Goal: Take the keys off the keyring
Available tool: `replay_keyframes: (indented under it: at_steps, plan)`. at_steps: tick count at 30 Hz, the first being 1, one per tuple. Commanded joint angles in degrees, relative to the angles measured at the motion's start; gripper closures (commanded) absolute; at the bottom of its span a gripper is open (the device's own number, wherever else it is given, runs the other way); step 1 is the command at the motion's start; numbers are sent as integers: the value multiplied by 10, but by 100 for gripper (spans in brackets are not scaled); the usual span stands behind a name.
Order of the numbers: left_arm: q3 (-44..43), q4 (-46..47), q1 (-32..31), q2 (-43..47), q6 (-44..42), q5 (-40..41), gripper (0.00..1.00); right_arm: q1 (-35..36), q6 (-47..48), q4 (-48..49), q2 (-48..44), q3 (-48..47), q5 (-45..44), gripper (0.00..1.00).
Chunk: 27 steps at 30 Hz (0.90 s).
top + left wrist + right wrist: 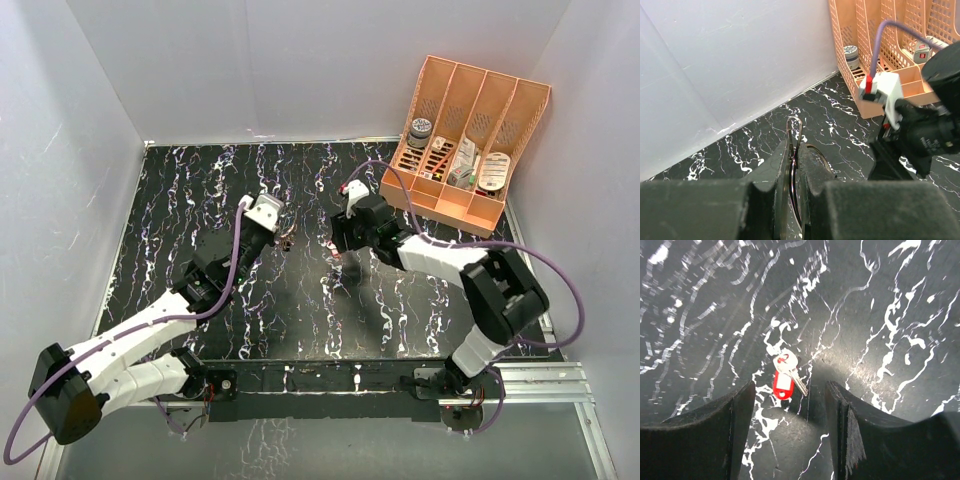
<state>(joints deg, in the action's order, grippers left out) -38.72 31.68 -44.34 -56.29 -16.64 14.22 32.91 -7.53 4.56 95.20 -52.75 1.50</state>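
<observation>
The right claw (790, 390) is released and holds nothing. Directly under the gap between its fingers, a key (788, 364) and its red tag (781, 385) lie flat on the bench (880, 315), the key's blade slanting toward the right finger. Further out to this claw's left, well apart, the left claw (794, 162) is clenched on the keyring (794, 131), which stands edge-on above its fingers. I cannot tell whether more keys hang there. If any do, the free right arm would have to reach leftward.
</observation>
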Motion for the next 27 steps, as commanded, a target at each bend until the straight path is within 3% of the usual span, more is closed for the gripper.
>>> replay_keyframes:
  at_steps: [1, 5, 7, 12, 20, 27]
  plan:
    - [-29, 38, 5, 0, 5, 15, 100, 1, 20, 46, -89, 16, 13, 44]
    - [-32, 49, 15, 0, 23, 15, 100, 3, 29, 127, -169, 95, 104, 44]
    - [-38, 45, 16, -1, 33, 8, 100, 14, 34, 214, -209, 150, 154, 37]
    - [-62, 19, 16, -4, 53, -19, 100, 59, 38, 354, -251, 235, 160, 34]
    - [-81, -4, 16, 10, 88, -56, 100, 129, 79, 434, -211, 220, 108, 34]
    - [-76, -16, 16, 40, 111, -80, 100, 138, 111, 450, -150, 165, 103, 34]
